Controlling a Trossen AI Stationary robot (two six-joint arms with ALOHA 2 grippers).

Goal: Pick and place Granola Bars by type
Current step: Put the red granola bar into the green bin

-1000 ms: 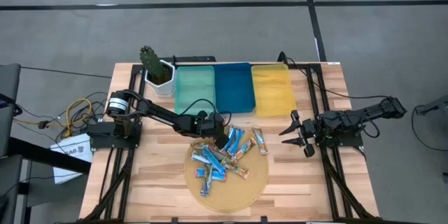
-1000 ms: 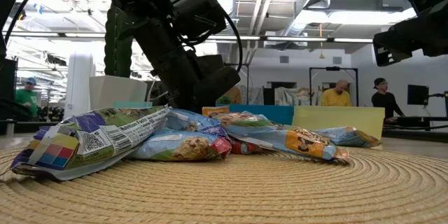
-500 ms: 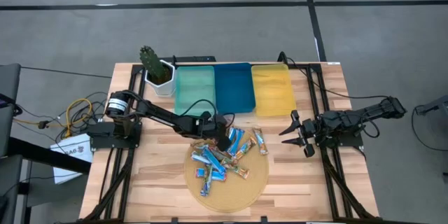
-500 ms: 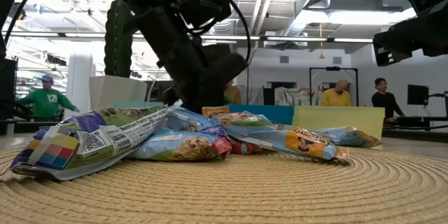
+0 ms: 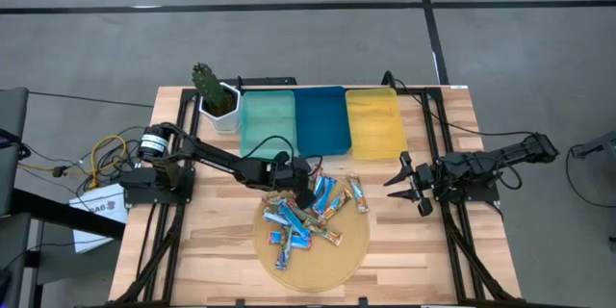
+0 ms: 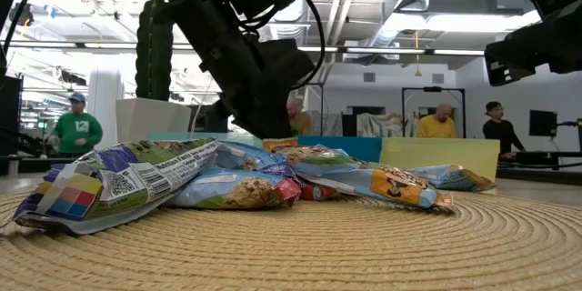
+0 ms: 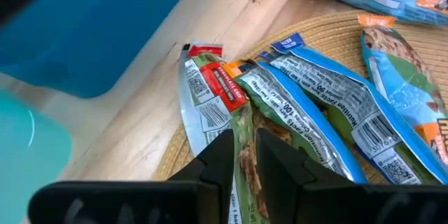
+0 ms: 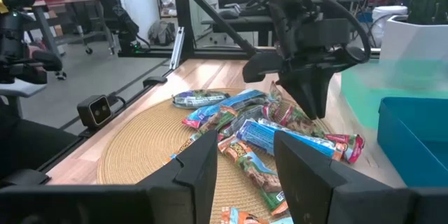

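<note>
The granola bars point(image 5: 310, 217) lie heaped on a round woven mat point(image 5: 318, 262); most are blue-white, a few red or tan. My left gripper point(image 5: 299, 189) points down at the heap's far edge point(image 6: 259, 127) and is nearly shut on nothing, above a green bar with a red-silver end point(image 7: 203, 77). My right gripper point(image 5: 409, 183) waits open near the table's right edge, level, facing the heap point(image 8: 259, 129) from a distance. My left gripper point(image 7: 245, 143) has nothing between its two fingers, above the green-wrapped bar, over the green stretch point(image 7: 241, 120) back from the red-silver end. The fingers come from above and hover over the bar. The bar's red-silver end lies at the mat's rim on the wood.
Three trays stand side by side along the far edge: teal point(image 5: 267, 123), blue point(image 5: 321, 120), yellow point(image 5: 375, 123). A potted cactus point(image 5: 214, 98) stands left of the teal tray. People show in the room beyond the table point(image 6: 77, 127).
My left gripper has shifted a little toward the table's right along the heap's far edge, and its wrist has risen slightly. The heap keeps its shape.
</note>
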